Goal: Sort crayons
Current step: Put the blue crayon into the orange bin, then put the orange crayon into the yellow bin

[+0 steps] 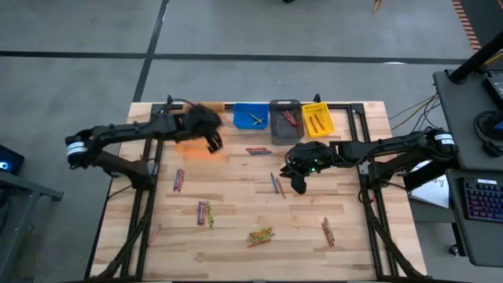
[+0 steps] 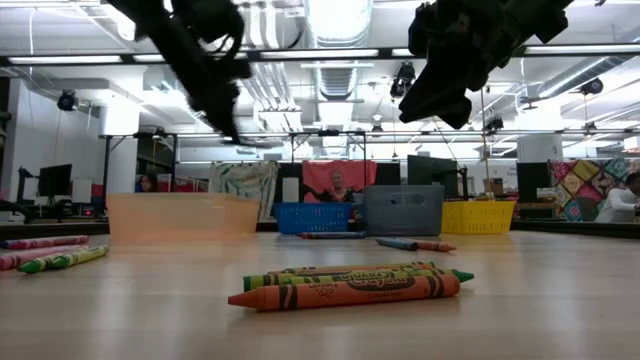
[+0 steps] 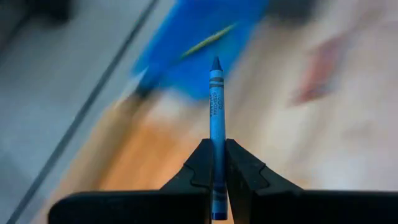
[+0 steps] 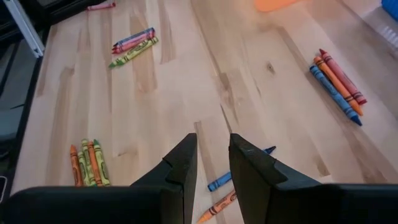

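My left gripper (image 1: 214, 144) (image 3: 217, 146) is shut on a blue crayon (image 3: 216, 99). It is raised above the table beside the orange bin (image 1: 191, 150), with the blue bin (image 1: 251, 116) ahead of it. My right gripper (image 1: 299, 185) (image 4: 212, 155) is open and empty, well above a blue crayon (image 4: 222, 180) and an orange crayon (image 4: 216, 209) that lie flat mid-table. Other crayon groups lie flat on the wood: one at the near middle (image 1: 261, 234) (image 2: 350, 283), one at the left (image 1: 179, 179) and one nearer (image 1: 204, 212). My left gripper pinches the blue crayon's rear half (image 3: 217, 163) between its two fingers. The crayon lies along the fingers and its pointed tip (image 3: 216, 63) sticks out well ahead of them. It is lifted clear of the table.
The grey bin (image 1: 284, 118) and the yellow bin (image 1: 317, 119) stand beside the blue one along the far edge, each with crayons in it. More crayons lie at the near right (image 1: 327, 232) and before the bins (image 1: 258, 150). Black frame rails run along both table sides.
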Controlling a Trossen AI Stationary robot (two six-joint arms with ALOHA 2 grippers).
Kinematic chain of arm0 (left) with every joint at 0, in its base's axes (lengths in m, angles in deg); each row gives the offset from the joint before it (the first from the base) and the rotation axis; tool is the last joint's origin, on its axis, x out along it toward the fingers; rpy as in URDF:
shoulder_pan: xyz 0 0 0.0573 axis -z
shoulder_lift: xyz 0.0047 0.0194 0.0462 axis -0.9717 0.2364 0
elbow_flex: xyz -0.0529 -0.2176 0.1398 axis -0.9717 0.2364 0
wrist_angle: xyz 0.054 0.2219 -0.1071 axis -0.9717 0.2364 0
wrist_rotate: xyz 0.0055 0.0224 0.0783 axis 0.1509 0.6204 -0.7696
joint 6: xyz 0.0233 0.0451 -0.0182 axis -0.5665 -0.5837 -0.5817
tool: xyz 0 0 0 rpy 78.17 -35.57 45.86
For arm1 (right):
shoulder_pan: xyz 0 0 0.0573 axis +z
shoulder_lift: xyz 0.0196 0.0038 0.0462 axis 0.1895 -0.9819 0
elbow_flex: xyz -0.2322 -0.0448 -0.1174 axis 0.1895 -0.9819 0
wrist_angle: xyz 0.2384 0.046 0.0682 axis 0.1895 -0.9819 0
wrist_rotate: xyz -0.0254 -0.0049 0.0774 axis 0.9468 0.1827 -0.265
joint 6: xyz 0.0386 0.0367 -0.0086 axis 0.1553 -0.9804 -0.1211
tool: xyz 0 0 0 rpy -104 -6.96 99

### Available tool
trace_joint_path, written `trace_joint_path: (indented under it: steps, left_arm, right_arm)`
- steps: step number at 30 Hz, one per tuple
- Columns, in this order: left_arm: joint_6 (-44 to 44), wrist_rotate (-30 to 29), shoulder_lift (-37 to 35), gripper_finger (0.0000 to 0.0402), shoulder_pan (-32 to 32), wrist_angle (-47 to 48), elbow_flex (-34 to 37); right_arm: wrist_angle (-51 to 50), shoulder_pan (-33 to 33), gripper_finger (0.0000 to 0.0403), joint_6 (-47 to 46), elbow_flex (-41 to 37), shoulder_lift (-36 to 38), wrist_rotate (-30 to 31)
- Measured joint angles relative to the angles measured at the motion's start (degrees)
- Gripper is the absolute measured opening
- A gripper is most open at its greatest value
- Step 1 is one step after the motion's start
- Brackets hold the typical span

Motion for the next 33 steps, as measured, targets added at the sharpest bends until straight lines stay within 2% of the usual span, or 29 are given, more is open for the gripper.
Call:
trace_joint_path:
  steps: [3,7,10,19,22,33]
  left_arm:
    - [2.92,-2.03,-0.93,0.0000,-6.06,4.55,0.85]
    - [5.29,3.97,1.83,0.0000,-13.17,3.00,3.02]
    - [7.32,7.12,6.20,0.0000,-16.23,2.85,3.18]
    - [9.50,6.15,15.91,0.0002,-17.40,2.72,1.87]
    - [10.86,2.71,16.96,0.0014,-17.41,3.11,1.51]
    - [11.26,2.49,16.23,0.0083,-17.16,4.20,0.74]
  right_arm:
    - [-0.01,0.00,0.0082,0.39,0.00,0.00,1.20]
    - [0.04,0.00,0.0082,0.94,0.00,0.00,3.83]
    - [-0.01,-0.04,0.0082,0.99,0.00,0.00,4.62]
    - [-0.02,-0.02,0.0082,1.09,0.00,0.00,4.62]
    - [-0.02,-0.02,0.0082,0.92,0.00,0.00,4.64]
    - [0.01,-0.02,0.0082,-5.80,0.00,0.00,6.11]
